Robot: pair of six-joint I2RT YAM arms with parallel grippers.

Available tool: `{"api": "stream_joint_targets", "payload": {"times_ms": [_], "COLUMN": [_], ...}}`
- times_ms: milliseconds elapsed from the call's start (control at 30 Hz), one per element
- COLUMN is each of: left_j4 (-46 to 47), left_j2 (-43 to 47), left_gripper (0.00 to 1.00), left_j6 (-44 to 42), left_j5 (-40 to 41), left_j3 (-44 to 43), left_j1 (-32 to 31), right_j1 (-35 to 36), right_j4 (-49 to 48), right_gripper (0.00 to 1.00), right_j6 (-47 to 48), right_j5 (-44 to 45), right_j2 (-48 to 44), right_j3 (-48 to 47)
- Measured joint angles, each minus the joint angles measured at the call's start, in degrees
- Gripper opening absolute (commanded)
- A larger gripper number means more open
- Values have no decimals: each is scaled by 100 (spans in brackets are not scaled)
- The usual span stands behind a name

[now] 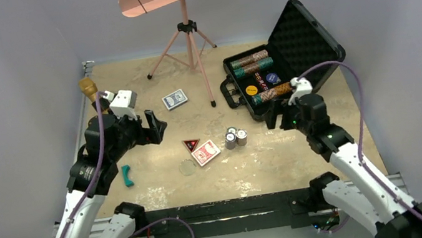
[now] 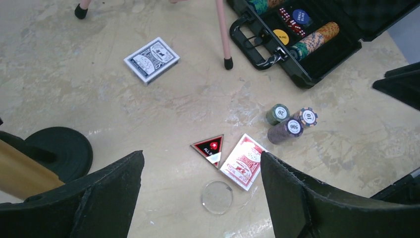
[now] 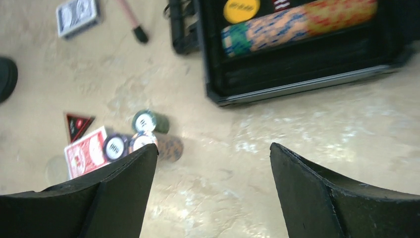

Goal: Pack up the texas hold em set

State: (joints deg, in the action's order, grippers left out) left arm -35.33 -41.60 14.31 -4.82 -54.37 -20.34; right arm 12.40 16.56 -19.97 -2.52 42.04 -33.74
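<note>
Left end effector hangs wide open, gripping nothing. Just ahead of its fingertips lie the triangular button and red deck, with the chip stacks beyond, to its right. Right end effector gapes empty too, the open black case ahead of it on the desk.

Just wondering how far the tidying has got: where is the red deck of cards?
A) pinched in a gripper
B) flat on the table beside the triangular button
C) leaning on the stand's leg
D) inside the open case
B: the red deck lies flat on the table, right beside the triangular button and outside the open black case.
</note>
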Motion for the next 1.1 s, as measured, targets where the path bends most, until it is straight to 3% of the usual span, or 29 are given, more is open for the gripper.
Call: {"api": "stream_joint_targets", "payload": {"times_ms": [167,467,1100], "left_j4": [271,262,256], "left_j2": [83,400,407], "left_gripper": [91,93,93], "left_j6": [7,-33,-35], "left_j5": [-133,-24,83], "left_j3": [129,452,452], "left_j1": [0,-7,-7], "right_j1": [1440,2852,3254], "right_j4": [-79,83,691], "right_gripper": [87,78,62], "right_j6": [-229,-352,-341], "right_j5": [614,1510,1779], "right_j2": [1119,2531,3630], "right_j3": [-319,-1161,-1519]}}
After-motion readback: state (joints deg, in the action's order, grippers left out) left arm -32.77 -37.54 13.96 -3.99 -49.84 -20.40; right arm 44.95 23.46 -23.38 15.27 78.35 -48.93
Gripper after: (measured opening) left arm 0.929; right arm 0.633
